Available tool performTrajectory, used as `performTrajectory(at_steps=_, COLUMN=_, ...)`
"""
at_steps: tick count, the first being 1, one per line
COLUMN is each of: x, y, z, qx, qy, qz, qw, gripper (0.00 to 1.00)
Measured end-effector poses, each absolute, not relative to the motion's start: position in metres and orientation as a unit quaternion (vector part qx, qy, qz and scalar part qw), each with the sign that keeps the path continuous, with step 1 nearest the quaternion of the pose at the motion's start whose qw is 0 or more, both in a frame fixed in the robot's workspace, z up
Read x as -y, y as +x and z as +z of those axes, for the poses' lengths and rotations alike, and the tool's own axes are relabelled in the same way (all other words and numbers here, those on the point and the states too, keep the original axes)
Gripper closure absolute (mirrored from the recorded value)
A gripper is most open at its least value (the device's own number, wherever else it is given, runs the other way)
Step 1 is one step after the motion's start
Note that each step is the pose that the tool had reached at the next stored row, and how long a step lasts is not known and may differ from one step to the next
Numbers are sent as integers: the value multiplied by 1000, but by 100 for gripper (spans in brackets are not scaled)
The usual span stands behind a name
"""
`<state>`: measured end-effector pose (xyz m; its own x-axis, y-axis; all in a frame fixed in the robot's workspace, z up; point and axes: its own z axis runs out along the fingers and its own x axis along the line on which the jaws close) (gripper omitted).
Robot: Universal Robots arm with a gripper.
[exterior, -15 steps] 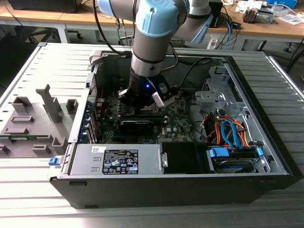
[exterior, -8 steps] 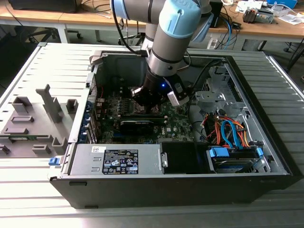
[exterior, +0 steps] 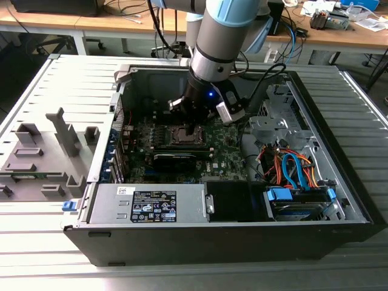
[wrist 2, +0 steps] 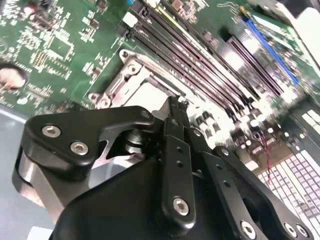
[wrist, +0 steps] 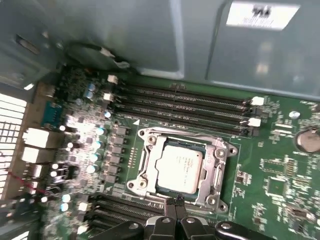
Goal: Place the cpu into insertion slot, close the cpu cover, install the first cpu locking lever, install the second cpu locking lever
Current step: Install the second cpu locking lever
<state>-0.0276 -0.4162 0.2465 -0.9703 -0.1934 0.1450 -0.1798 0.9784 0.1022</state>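
One arm reaches steeply down into the open computer case (exterior: 339,200) at the exterior view's centre, its gripper (exterior: 193,128) clenched shut and empty just above the near edge of the insertion slot (exterior: 183,134). The cpu (wrist: 180,167) already sits in that slot — silver top showing through the cpu cover (wrist: 218,172), which lies flat around it.

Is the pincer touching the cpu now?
Apart. In the first wrist view the pincer tips sit at the edge of the cpu cover, with metal frame between them and the cpu.
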Motion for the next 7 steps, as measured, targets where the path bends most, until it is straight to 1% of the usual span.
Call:
performTrajectory(at_steps=1, x=416, y=-28, z=251, qx=992, qy=94, qz=-44, qw=77, gripper=89)
performTrajectory(at_steps=7, x=416, y=-28, z=251, qx=992, qy=94, qz=-44, qw=77, gripper=89)
